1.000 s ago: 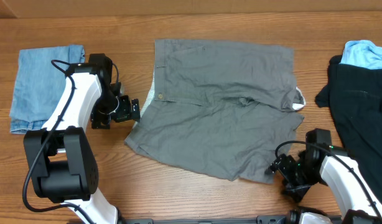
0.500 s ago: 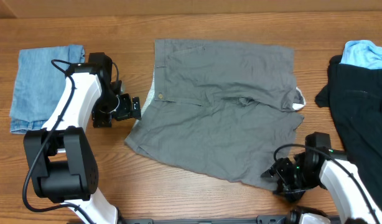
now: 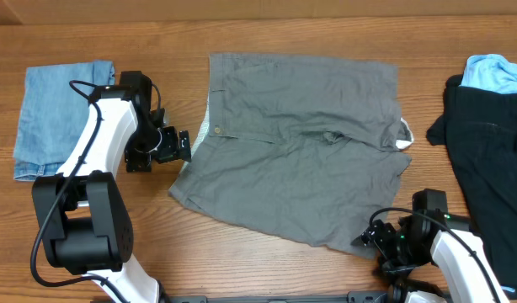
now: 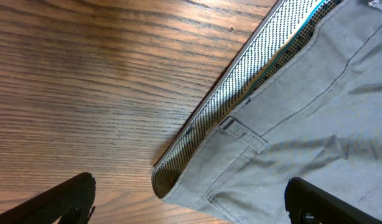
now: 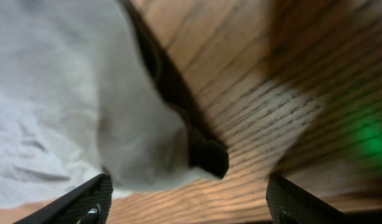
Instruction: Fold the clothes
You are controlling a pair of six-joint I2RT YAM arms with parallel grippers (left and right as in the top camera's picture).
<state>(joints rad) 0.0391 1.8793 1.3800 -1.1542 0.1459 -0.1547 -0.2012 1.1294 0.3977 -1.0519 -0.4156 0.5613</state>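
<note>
Grey cotton shorts (image 3: 296, 143) are lying spread flat across the middle of the wooden table (image 3: 157, 34), with the waistband facing left and showing its dotted lining, and the legs reaching right. The left gripper (image 3: 181, 147) is hovering just beside the waistband's near corner, its fingers spread wide and pinching nothing. The right gripper (image 3: 370, 239) is sitting at the near right hem corner, its fingers also spread wide, with the cloth's edge lying between them in a blurred wrist view. Folded blue denim (image 3: 56, 114) is resting at the far left. A black garment (image 3: 490, 151) and a light blue cloth (image 3: 497, 71) are lying at the right edge.
</note>
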